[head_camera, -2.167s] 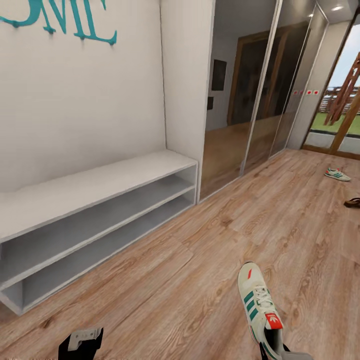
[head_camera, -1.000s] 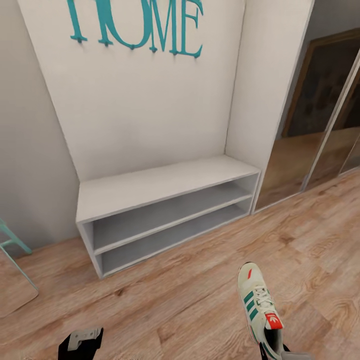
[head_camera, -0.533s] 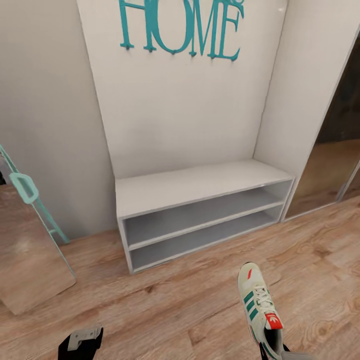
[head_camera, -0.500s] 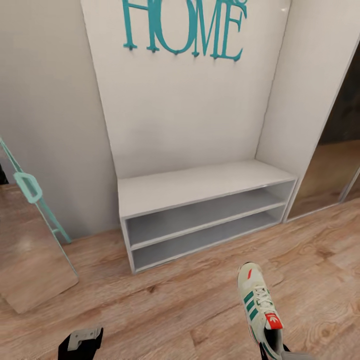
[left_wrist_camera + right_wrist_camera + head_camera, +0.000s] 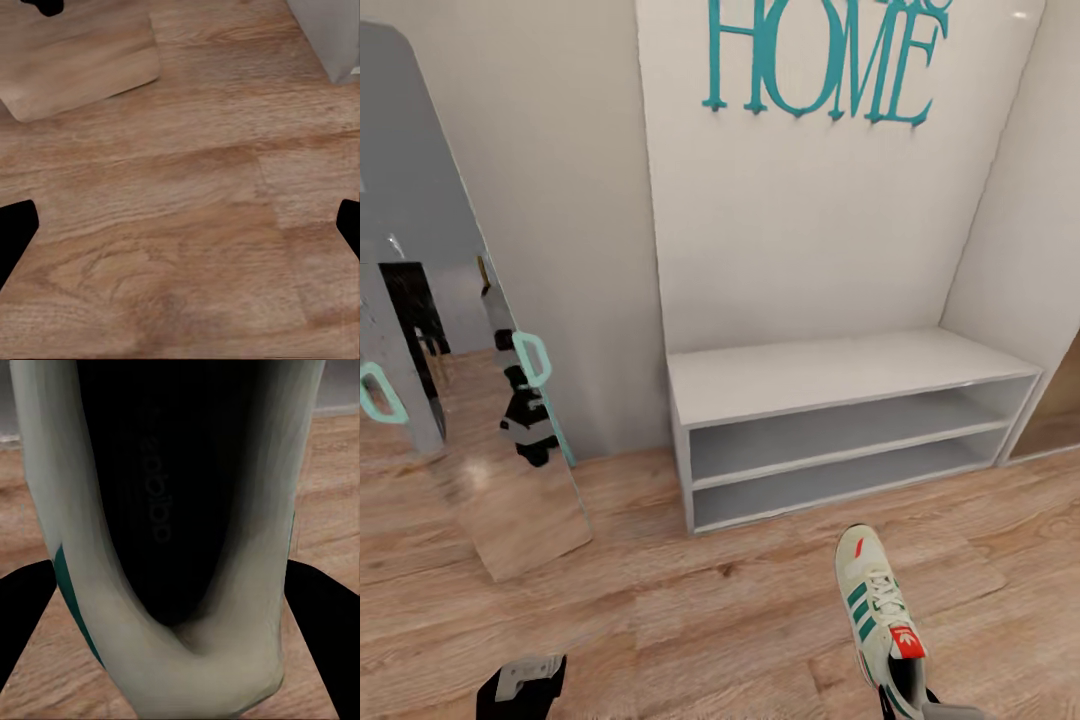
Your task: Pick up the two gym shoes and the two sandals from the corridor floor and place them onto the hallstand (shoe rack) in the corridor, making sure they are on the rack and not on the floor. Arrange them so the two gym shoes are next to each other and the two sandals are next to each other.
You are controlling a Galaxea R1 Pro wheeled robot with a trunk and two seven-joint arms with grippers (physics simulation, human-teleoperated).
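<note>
My right gripper (image 5: 908, 702) is shut on the heel of one gym shoe (image 5: 875, 600), white with green stripes and a red tongue label. It holds the shoe toe-forward above the corridor floor (image 5: 710, 620). In the right wrist view the gym shoe's dark insole (image 5: 161, 502) lies between the two black fingers. The light grey hallstand (image 5: 830, 375) stands ahead against the wall, its bench and two shelf rows bare. My left gripper (image 5: 522, 685) is open over bare floor (image 5: 180, 225). The other gym shoe and both sandals are out of view.
A tall leaning mirror (image 5: 460, 380) with teal handles stands on the floor left of the hallstand and reflects the robot. Teal HOME letters (image 5: 825, 60) hang on the wall above the bench. Open plank floor lies between me and the rack.
The camera has swung left: the hallstand has slid rightward in the picture, the glass wardrobe has almost left the view and the mirror has come in. The shoe stays in my right gripper.
</note>
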